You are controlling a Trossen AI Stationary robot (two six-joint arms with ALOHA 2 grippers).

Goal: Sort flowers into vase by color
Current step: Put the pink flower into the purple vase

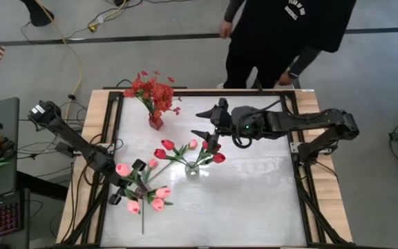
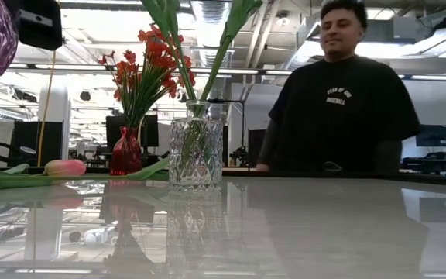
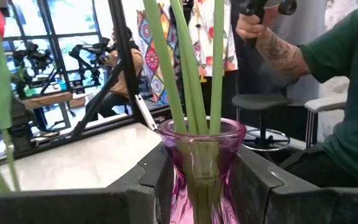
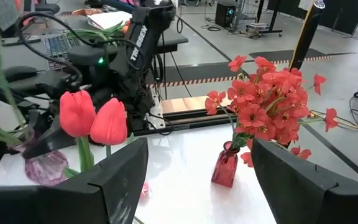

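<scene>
The left pincer (image 3: pixel 197 186) is clamped on the purple vase (image 3: pixel 201 149) of pink tulips (image 1: pixel 144 197), beside the clear vase (image 1: pixel 192 168). The right pincer (image 1: pixel 209 131) gapes empty above it. Stems are light and springy; grip them low.

Overhead looks down, low looks level, both share clear vase (image 1: pixel 192 169)

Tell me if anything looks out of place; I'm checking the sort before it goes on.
Two pink tulips lie flat on the table beside the clear vase, in no vase. The purple vase hangs above the table, clamped in the left gripper. Nothing looks spilled.
</scene>
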